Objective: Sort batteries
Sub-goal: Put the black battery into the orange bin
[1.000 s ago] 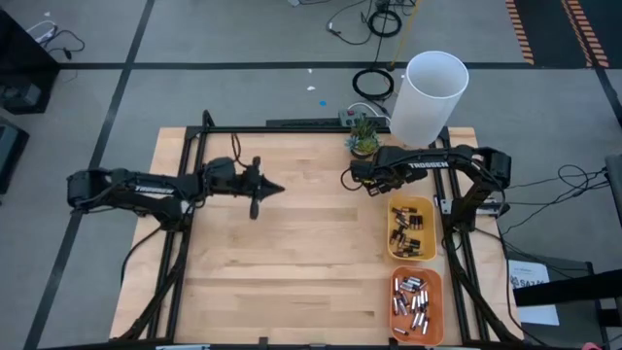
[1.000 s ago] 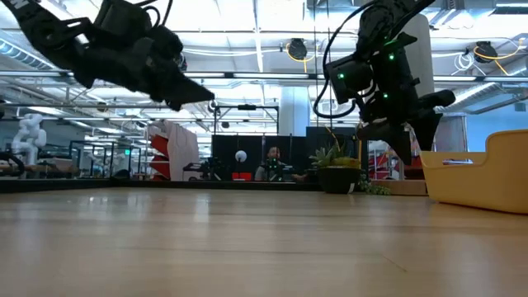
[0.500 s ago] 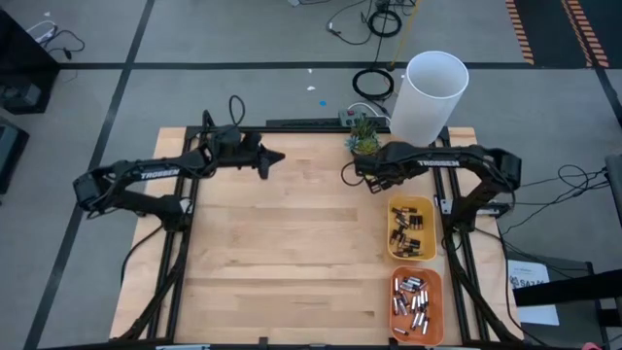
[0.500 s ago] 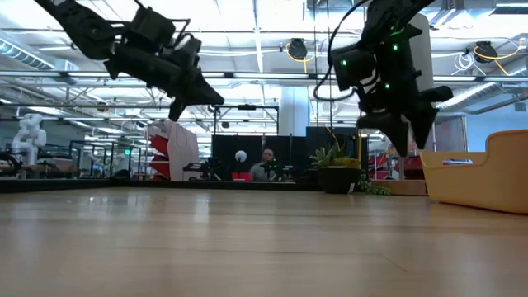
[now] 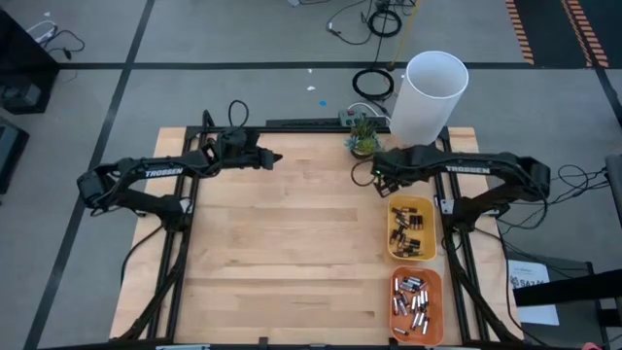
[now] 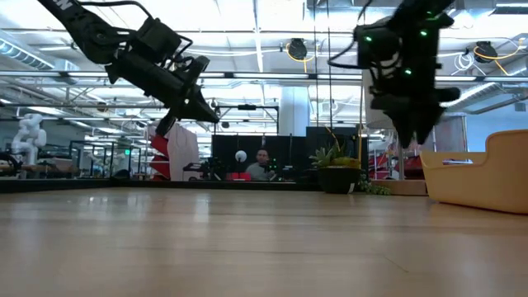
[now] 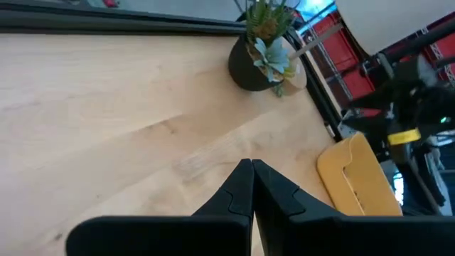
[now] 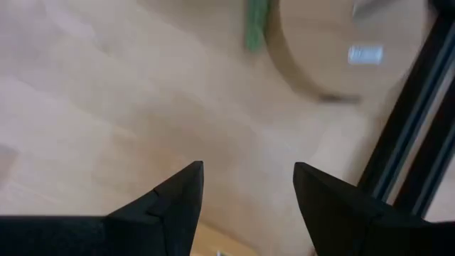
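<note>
Over the far half of my wooden table, both arms hung clear of the boards. From the table's centre, my left gripper sat at about eleven o'clock, its two fingers pressed together with nothing between them, tip aimed toward three o'clock. My right gripper hovered at about one o'clock, just beyond the far end of the yellow tray, its fingers standing apart and empty over bare wood. The batteries lay in two lots along the table's three o'clock edge: a dark, mixed scatter in the yellow tray, and a silvery heap in the orange tray just nearer me, at about four o'clock. A small potted plant stood at the far edge near one o'clock, beside a tall white cylinder. At table height, the left gripper and right gripper both showed well above the surface, the yellow tray at the right edge. A person sat in the room beyond.
</note>
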Robot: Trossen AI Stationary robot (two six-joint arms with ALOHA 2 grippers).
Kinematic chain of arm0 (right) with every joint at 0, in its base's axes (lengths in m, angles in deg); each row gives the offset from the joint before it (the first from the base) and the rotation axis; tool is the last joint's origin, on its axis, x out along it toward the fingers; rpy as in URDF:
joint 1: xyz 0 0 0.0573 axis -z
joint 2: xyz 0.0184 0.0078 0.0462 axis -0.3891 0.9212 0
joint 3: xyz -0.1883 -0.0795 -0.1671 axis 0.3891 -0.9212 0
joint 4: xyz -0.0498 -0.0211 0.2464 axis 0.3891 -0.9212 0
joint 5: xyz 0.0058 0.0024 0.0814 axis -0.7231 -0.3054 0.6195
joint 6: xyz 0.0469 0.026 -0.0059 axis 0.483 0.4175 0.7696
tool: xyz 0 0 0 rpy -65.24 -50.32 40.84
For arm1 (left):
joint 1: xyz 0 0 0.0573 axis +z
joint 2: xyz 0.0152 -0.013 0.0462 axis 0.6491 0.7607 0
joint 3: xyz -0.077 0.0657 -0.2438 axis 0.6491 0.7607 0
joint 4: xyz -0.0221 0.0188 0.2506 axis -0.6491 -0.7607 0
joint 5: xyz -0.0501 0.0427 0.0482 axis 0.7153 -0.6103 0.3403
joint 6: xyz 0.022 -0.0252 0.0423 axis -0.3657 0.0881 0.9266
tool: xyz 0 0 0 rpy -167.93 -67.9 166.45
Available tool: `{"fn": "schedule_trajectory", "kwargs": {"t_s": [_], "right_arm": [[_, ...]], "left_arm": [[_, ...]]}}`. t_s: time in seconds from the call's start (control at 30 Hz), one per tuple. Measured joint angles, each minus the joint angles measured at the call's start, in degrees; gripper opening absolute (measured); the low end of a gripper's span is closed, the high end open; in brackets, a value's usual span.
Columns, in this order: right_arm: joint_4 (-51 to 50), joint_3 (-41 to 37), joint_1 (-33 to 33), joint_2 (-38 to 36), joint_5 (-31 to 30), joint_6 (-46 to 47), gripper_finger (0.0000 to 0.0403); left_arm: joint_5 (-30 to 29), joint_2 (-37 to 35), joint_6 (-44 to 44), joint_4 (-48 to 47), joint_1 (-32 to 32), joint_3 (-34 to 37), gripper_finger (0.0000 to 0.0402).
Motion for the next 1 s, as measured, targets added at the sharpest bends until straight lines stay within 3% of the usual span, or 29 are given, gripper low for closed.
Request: {"fn": "schedule_trajectory", "kwargs": {"t_s": [0.23,0.37,0.47,0.7,1.0], "right_arm": [[0.3,-9.93,1.94,-6.63,0.3,13.53,0.021],[-1.22,-11.39,2.99,-8.3,-0.3,26.63,0.021],[-2.91,-11.86,3.65,-7.9,3.31,33.29,0.021],[-3.44,-14.45,5.98,-6.02,6.27,39.32,0.021],[-3.41,-15.59,9.59,-3.07,6.57,40.11,0.021]], "left_arm": [[-2.27,0.0,1.11,0.01,0.0,0.0,0.001],[-4.17,0.0,8.07,0.0,-0.02,0.0,0.001],[-5.13,0.0,14.01,0.0,0.0,0.0,0.001],[-5.19,0.0,22.92,0.99,0.0,0.0,0.0011],[-5.19,-0.01,27.04,3.13,0.0,0.0,0.0011]]}}
